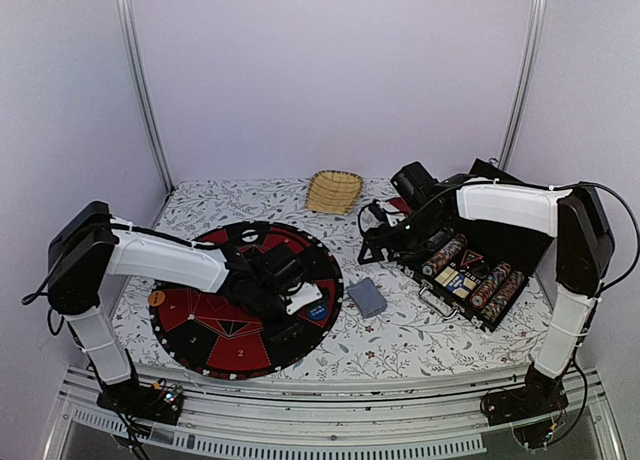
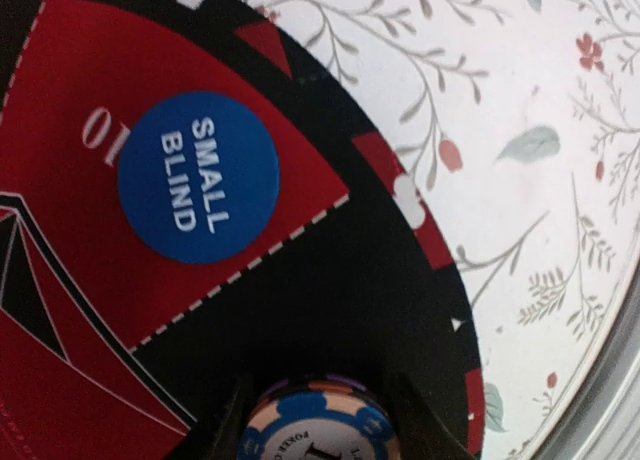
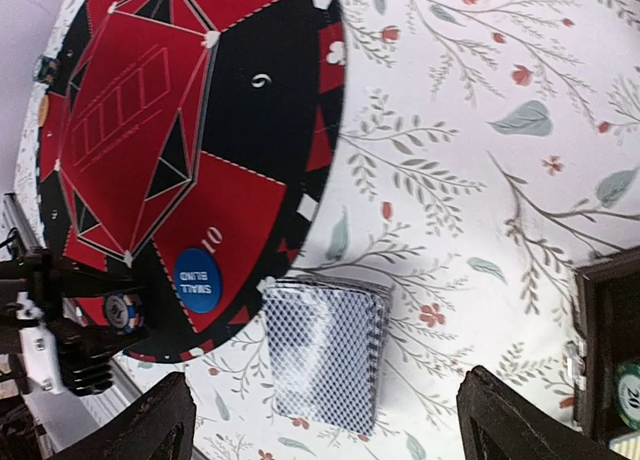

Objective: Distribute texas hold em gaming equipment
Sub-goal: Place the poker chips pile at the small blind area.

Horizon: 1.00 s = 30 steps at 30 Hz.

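Chips, buttons and cards lie spread over the flowered cloth (image 1: 400, 342). At far left an orange button (image 1: 157, 297) sits at the rim of the round red-and-black board (image 1: 195, 320). My left gripper (image 2: 318, 415) hangs over the board's right side, pinching a small stack of striped chips (image 2: 316, 438), just beside the blue small blind button (image 2: 198, 177) in the red field marked 10. A deck of cards (image 1: 367, 296) lies face down on the cloth beside the board. My right gripper (image 3: 325, 420) hangs near it, fingers spread with nothing between, next to the open case (image 1: 530, 242) holding rows of chips (image 1: 445, 253).
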### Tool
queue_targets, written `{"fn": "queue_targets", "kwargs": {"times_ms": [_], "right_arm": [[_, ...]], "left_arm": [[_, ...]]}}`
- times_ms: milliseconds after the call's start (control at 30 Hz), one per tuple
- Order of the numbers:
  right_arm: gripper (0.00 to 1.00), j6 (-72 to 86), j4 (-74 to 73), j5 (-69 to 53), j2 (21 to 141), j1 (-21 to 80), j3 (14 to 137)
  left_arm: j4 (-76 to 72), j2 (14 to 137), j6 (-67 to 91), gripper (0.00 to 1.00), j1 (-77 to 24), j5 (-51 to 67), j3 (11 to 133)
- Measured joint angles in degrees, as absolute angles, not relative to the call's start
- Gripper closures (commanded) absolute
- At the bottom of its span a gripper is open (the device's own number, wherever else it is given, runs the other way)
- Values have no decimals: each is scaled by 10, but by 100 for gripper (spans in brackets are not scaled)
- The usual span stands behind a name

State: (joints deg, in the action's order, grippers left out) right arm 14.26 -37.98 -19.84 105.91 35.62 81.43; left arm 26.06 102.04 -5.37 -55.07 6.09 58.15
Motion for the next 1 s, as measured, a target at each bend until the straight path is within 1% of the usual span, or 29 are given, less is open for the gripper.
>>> {"fn": "queue_targets", "kwargs": {"times_ms": [433,467,633,733,767,833,900,1000], "right_arm": [[7,134,-399,-153,1031,353,814],[7,133,-401,-151,1031,352,814],[6,126,-408,-145,1031,347,814],[6,125,-411,-140,1031,345,814],[7,124,-411,-140,1030,345,814],[7,122,-412,-140,1029,345,814],[6,120,-415,-139,1029,345,817],[6,117,-417,-138,1029,345,821]], "left_arm": [[250,1056,-32,100,-557,55,620],[250,1057,-32,99,-560,51,623],[251,1064,-36,86,-571,35,629],[258,1069,-38,76,-573,31,637],[260,1070,-39,74,-574,29,638],[260,1071,-43,75,-577,23,639],[257,1071,-45,81,-578,22,638],[237,1063,-48,81,-578,26,624]]}}
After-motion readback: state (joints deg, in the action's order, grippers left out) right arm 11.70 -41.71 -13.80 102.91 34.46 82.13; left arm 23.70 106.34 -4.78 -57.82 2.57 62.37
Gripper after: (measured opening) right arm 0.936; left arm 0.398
